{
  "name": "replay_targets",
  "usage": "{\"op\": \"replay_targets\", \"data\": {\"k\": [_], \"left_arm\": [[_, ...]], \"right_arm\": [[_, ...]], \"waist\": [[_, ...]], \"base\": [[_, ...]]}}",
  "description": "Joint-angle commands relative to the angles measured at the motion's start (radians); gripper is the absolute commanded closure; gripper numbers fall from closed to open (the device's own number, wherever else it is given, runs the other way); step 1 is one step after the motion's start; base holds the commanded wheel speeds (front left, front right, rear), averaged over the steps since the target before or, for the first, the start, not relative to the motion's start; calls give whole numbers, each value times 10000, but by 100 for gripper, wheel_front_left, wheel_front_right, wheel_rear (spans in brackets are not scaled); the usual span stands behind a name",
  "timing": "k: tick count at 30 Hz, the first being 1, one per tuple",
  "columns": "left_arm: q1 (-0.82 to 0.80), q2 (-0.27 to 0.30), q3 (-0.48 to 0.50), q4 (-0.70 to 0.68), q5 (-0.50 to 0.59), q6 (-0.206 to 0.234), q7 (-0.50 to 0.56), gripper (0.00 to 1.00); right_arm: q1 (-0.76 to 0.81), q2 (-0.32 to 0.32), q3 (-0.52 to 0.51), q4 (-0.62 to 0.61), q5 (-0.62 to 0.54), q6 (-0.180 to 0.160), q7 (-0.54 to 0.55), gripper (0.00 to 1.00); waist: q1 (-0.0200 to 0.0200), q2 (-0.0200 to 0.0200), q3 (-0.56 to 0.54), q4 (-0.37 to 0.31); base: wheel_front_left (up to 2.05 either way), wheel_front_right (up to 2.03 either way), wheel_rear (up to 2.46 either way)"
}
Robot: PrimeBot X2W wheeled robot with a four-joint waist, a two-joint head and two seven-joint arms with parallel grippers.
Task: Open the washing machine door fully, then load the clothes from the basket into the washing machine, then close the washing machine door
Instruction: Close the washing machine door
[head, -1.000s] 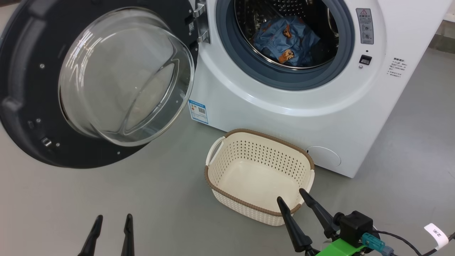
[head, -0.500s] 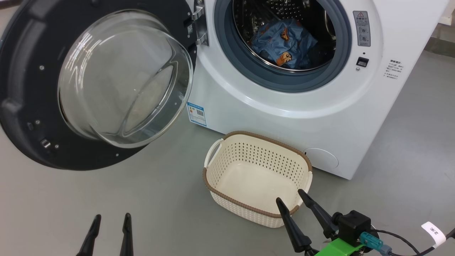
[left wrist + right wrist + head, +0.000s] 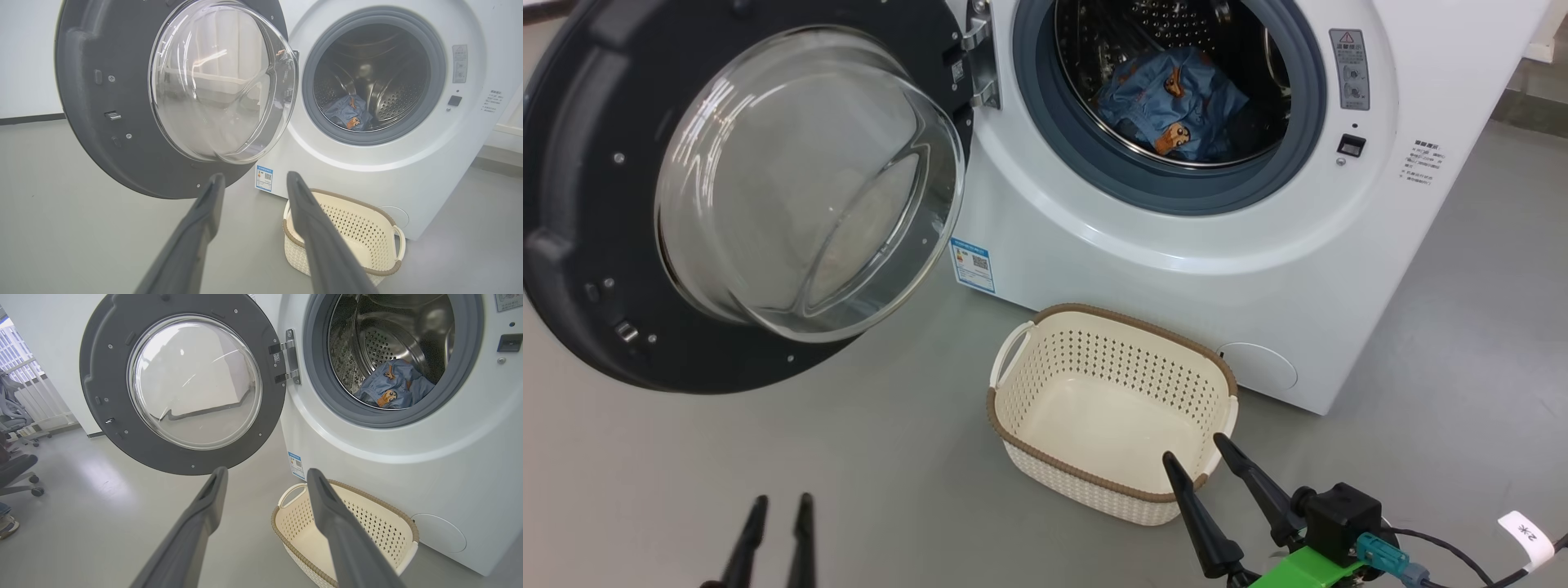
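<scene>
Where the washing machine door [image 3: 588,204] hangs: at the far left, swung wide on its hinge, with its inner face turned toward the head camera; the clear glass bowl [image 3: 809,180] is seen bulging from the black ring.
Left gripper [image 3: 784,498]: seen at the lower left, above the grey floor [image 3: 645,457] and below the door; its two dark fingers are held apart by a narrow gap and nothing is gripped. In the left wrist view they are pointed toward the lower edge of the door.
Blue label sticker [image 3: 973,264]: stuck low on the machine's front, near its left corner, just right of the glass bowl.
Basket [image 3: 1111,359]: set on the floor just in front of the machine, below the drum opening; its cream bottom is fully exposed.
Washing machine [image 3: 1176,269]: placed right of the door, its round opening uncovered and ringed by a grey-blue gasket [image 3: 1033,98].
Clothes [image 3: 1172,102]: a light-blue bundle with orange-brown figures is seen low in the steel drum [image 3: 1168,12], behind the gasket.
Right gripper [image 3: 1194,448]: seen at the lower right, fingers spread wide with nothing between them. In the head view the tips are overlapped with the basket's near right corner. In the right wrist view the basket is shown ahead of and below the fingers.
</scene>
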Motion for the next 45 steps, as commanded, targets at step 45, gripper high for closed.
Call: {"op": "replay_targets", "data": {"k": [45], "left_arm": [[-9349, 5638, 7005, 6104, -6952, -435, 3441, 100]], "right_arm": [[825, -538, -758, -2590, -1147, 16, 1211, 0]], "waist": [[0, 0, 1917, -792]], "base": [[0, 0, 0]]}}
